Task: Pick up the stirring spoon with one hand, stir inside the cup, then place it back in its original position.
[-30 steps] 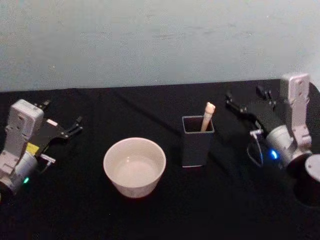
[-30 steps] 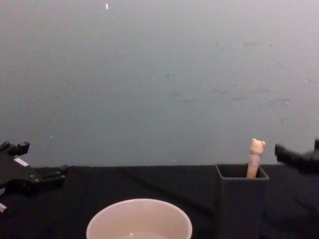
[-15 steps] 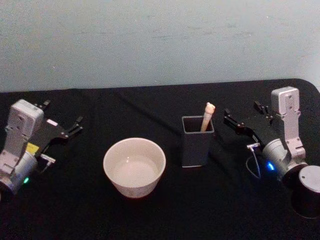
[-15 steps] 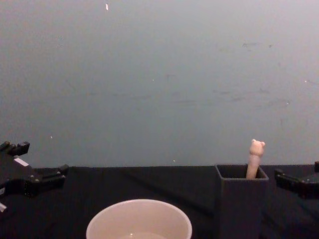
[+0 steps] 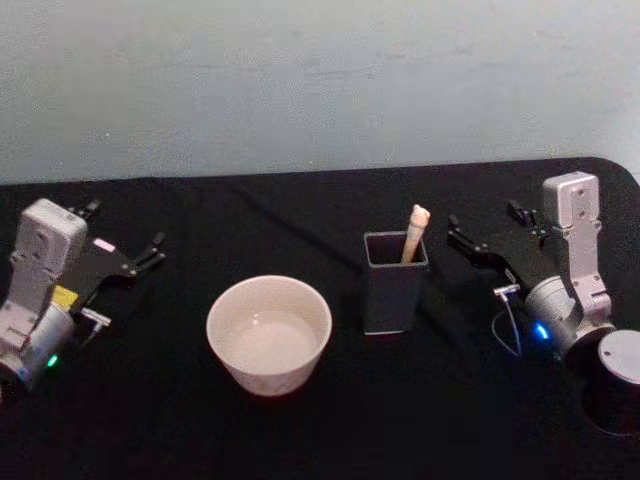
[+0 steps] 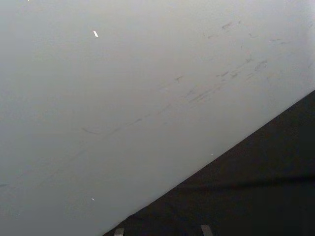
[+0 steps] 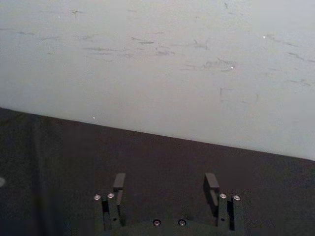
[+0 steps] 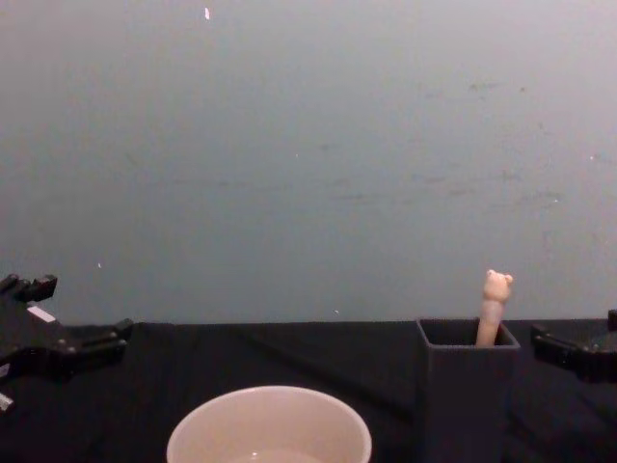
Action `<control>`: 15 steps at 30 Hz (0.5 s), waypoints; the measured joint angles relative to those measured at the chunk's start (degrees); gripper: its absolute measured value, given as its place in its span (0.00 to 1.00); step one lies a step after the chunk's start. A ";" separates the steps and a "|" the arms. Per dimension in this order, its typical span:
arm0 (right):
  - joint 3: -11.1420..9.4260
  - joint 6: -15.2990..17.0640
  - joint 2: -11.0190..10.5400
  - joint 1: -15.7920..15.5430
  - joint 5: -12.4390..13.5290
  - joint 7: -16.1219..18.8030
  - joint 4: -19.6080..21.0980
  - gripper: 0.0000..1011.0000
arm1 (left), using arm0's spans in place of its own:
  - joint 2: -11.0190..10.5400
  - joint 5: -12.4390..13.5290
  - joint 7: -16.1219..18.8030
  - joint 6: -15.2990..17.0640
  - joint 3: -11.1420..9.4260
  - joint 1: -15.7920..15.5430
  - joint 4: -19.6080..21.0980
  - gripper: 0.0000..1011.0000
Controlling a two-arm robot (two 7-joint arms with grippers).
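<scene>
The stirring spoon (image 5: 414, 232) stands ungrasped in its holder (image 5: 394, 283); the right pincer (image 5: 487, 240), fingers apart, must next reach its handle

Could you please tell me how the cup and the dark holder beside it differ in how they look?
The cup is round, wide and cream-white; the holder is square, narrow, taller and dark grey. The holder has the stirring spoon standing in it with its handle poking out, whereas no utensil is in the cup. Both stand upright on the black table.
</scene>
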State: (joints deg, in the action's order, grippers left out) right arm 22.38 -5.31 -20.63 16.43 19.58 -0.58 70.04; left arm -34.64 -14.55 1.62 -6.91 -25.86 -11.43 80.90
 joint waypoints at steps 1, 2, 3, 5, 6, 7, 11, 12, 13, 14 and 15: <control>0.00 -0.01 -0.01 0.01 0.01 0.01 0.01 0.99 | 0.00 0.00 0.00 0.00 0.00 0.00 0.00 0.99; 0.00 -0.01 -0.01 0.01 0.01 0.02 0.01 0.99 | 0.00 0.00 0.00 0.00 0.00 0.00 0.00 0.99; 0.00 -0.02 -0.01 0.02 0.01 0.02 0.02 0.99 | 0.00 0.00 0.00 0.00 0.00 0.00 0.00 0.99; 0.00 -0.03 -0.02 0.03 0.02 0.03 0.03 0.99 | 0.00 0.00 0.00 0.00 0.00 0.00 0.00 0.99; 0.00 -0.03 -0.03 0.04 0.03 0.04 0.04 0.99 | 0.00 0.00 0.00 0.00 0.00 0.00 0.00 0.99; 0.00 -0.03 -0.03 0.04 0.03 0.04 0.04 0.99 | 0.00 0.00 0.00 0.00 0.00 0.00 0.00 0.99; 0.00 -0.05 -0.05 0.04 0.05 0.05 0.06 0.99 | 0.00 0.00 0.00 0.00 0.00 0.00 0.00 0.99; 0.00 -0.06 -0.05 0.04 0.06 0.05 0.06 0.99 | 0.00 0.00 0.00 0.00 0.00 0.00 0.00 0.99; 0.00 -0.07 -0.05 0.04 0.06 0.05 0.07 0.99 | 0.00 0.00 0.00 0.00 0.00 0.00 0.00 0.99; 0.00 -0.07 -0.05 0.04 0.06 0.05 0.07 0.99 | 0.00 0.00 0.00 0.00 0.00 0.00 0.00 0.99; 0.00 -0.07 -0.05 0.04 0.07 0.05 0.07 0.99 | 0.00 0.00 0.00 0.00 0.00 0.00 0.00 0.99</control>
State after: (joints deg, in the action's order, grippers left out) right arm 22.38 -5.38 -20.68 16.47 19.65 -0.53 70.11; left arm -34.64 -14.55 1.62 -6.91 -25.86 -11.43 80.90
